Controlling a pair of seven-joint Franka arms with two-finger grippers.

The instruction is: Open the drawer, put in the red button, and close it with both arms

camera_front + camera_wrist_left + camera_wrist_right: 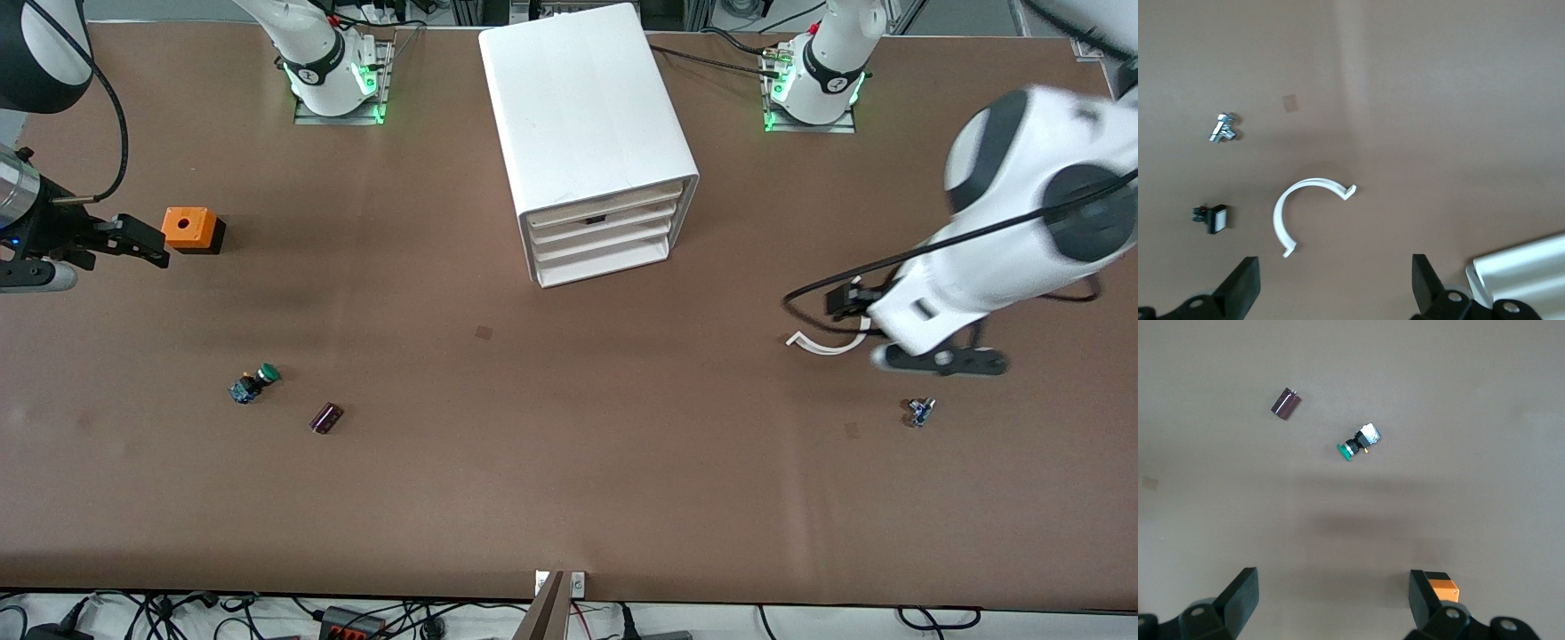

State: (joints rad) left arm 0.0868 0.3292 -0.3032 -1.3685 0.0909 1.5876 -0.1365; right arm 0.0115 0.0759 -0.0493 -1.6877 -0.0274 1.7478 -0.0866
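Note:
The white cabinet stands at the table's middle near the arm bases. Its four drawers face the front camera and all look shut. The red button does not show in the front view. In the left wrist view a small black-and-white switch with a trace of red lies near a white arc; I cannot tell if it is the red button. My left gripper is open and empty over the table beside that arc. My right gripper is open and empty beside the orange box.
A green-capped switch and a dark purple cylinder lie toward the right arm's end. A white arc-shaped piece and a small metal part lie toward the left arm's end.

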